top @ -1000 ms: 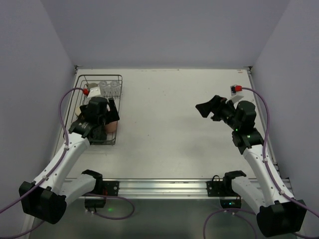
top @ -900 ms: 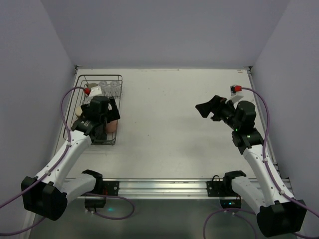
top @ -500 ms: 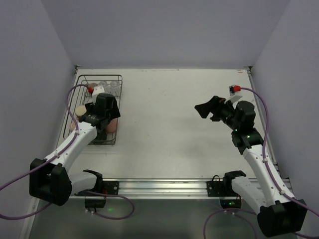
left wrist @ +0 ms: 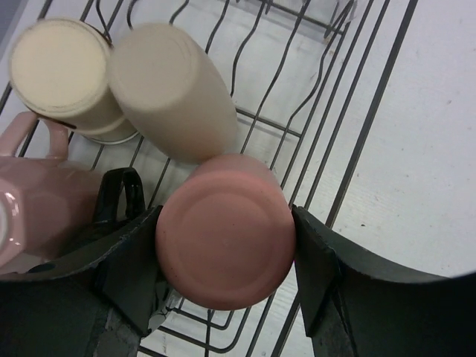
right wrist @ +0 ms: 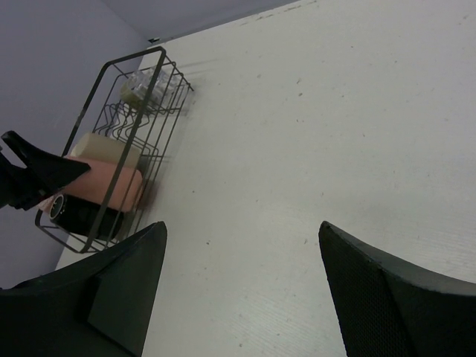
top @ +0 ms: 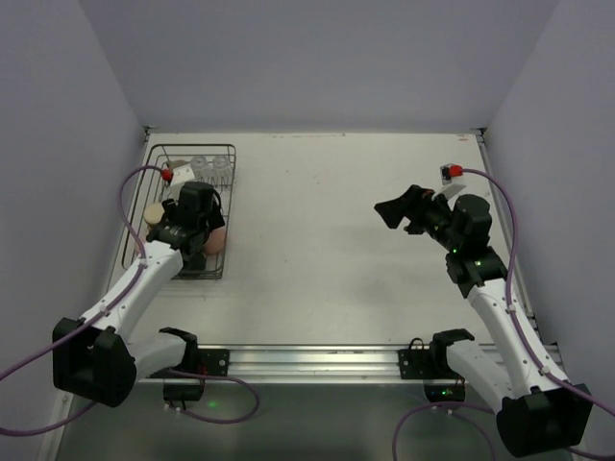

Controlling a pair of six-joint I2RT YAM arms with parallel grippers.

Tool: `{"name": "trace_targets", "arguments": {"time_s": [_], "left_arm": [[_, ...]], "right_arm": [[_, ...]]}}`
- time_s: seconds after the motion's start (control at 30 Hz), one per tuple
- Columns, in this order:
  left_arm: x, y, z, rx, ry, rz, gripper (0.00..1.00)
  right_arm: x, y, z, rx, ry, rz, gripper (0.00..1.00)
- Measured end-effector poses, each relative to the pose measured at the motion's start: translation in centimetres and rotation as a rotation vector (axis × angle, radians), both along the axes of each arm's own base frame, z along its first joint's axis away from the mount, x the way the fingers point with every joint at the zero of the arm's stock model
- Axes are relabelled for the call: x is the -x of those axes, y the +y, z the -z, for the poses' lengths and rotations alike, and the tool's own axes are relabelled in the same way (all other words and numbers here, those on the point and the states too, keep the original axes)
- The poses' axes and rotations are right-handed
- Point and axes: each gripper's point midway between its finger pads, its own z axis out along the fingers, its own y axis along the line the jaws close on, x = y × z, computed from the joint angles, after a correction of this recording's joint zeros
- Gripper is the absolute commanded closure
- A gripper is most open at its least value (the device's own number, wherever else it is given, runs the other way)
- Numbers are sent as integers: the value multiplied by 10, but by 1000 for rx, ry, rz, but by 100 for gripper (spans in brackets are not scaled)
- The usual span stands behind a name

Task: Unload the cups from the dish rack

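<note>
Salmon-pink tumbler (left wrist: 223,256) (matte, round flat base) is clamped in the dish rack (left wrist: 375,97) by the left gripper (left wrist: 223,223); right gripper (right wrist: 242,230) is spread wide open.

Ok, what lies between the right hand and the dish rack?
Only bare table; the top external view shows nothing from the right hand to the dish rack, and the right wrist view agrees.

I can't read any text, label, brand or number anywhere in my three camera views.
</note>
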Motion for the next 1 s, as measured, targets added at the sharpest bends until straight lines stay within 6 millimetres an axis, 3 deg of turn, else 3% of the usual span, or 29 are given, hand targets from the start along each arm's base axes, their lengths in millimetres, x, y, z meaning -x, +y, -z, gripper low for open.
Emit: {"name": "trace_targets", "arguments": {"time_s": [0.27, 0.47, 0.57, 0.67, 0.8, 0.9, 1.0], "left_arm": [[14, -2, -52, 46, -134, 49, 84], [27, -8, -103, 95, -261, 108, 86], [34, -22, -126, 163, -331, 188, 86], [39, -52, -151, 286, -419, 326, 86], [44, -112, -190, 547, -587, 588, 87], [49, -141, -193, 696, -628, 727, 88], [50, -162, -183, 812, -600, 808, 88]], "right_arm": [[1, 11, 7, -15, 34, -34, 15], [9, 41, -1, -64, 25, -130, 15], [14, 60, -12, -127, 2, -197, 16], [24, 80, -24, -215, -36, -267, 20], [41, 103, -32, -304, -57, -351, 21], [49, 117, -44, -352, -80, -402, 21], [53, 126, -53, -388, -100, -435, 21]]}}
